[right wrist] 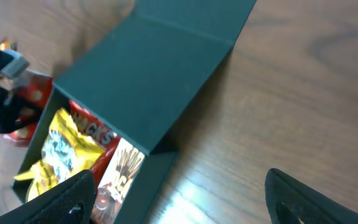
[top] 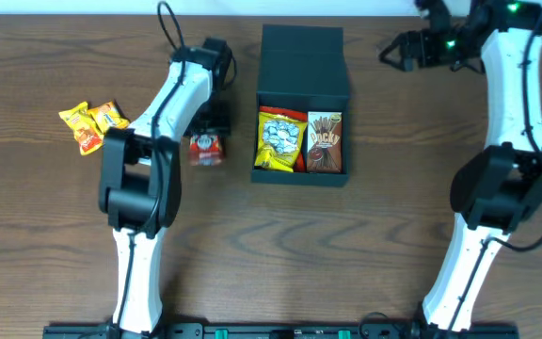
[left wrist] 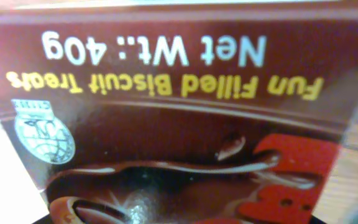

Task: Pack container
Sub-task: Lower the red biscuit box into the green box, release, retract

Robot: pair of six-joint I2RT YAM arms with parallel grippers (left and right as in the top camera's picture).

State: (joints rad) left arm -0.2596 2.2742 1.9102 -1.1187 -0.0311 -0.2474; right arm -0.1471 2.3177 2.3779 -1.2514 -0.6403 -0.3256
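The container (top: 301, 58) is a dark teal-black box standing open at the table's middle, its flap lid lying back. Inside lie a yellow snack packet (top: 279, 139) and a brown Pocky box (top: 326, 143). My left gripper (top: 212, 127) is down at a red snack box (top: 205, 150) just left of the container. That box (left wrist: 179, 118) fills the left wrist view and hides the fingers. My right gripper (top: 398, 52) is open and empty at the far right, above the table. The right wrist view shows the container (right wrist: 148, 81) and my open fingers (right wrist: 185, 202).
Two or three orange and yellow snack packets (top: 92, 124) lie at the far left of the wooden table. The left arm (top: 163, 104) stretches between them and the container. The right arm (top: 511, 85) stands along the right side.
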